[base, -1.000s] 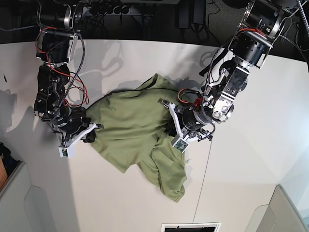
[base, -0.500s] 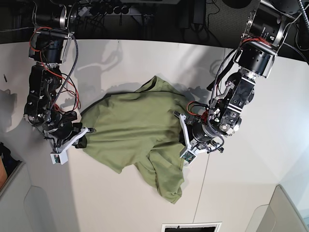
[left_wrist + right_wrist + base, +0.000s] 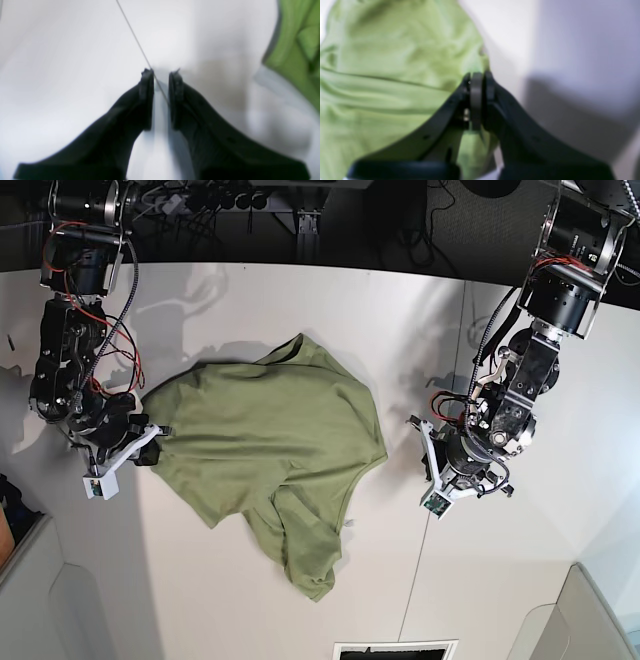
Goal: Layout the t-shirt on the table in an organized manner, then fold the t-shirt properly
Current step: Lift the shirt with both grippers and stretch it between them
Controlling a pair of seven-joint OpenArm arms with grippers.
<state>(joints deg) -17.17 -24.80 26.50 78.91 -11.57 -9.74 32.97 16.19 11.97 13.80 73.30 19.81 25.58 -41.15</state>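
Note:
The olive-green t-shirt (image 3: 270, 440) lies crumpled on the white table (image 3: 300, 310), with one part trailing toward the front. My right gripper (image 3: 152, 452) is at the shirt's left edge, shut on the fabric. In the right wrist view the gripper (image 3: 477, 76) pinches the edge of the shirt (image 3: 382, 62). My left gripper (image 3: 424, 458) is off to the right of the shirt, clear of it. In the left wrist view the gripper (image 3: 161, 73) holds nothing. Its jaws stand a narrow gap apart over the table seam (image 3: 132, 32). The shirt (image 3: 297, 37) shows at the top right.
Grey bins stand at the front left (image 3: 50, 600) and front right (image 3: 590, 620) corners. A dark opening (image 3: 395, 650) is at the front edge. The table's seam (image 3: 420, 560) runs under the left gripper. Cables and mounts line the back.
The left gripper has moved right, away from the shirt. The right gripper has pulled the shirt to the left, spreading it flatter.

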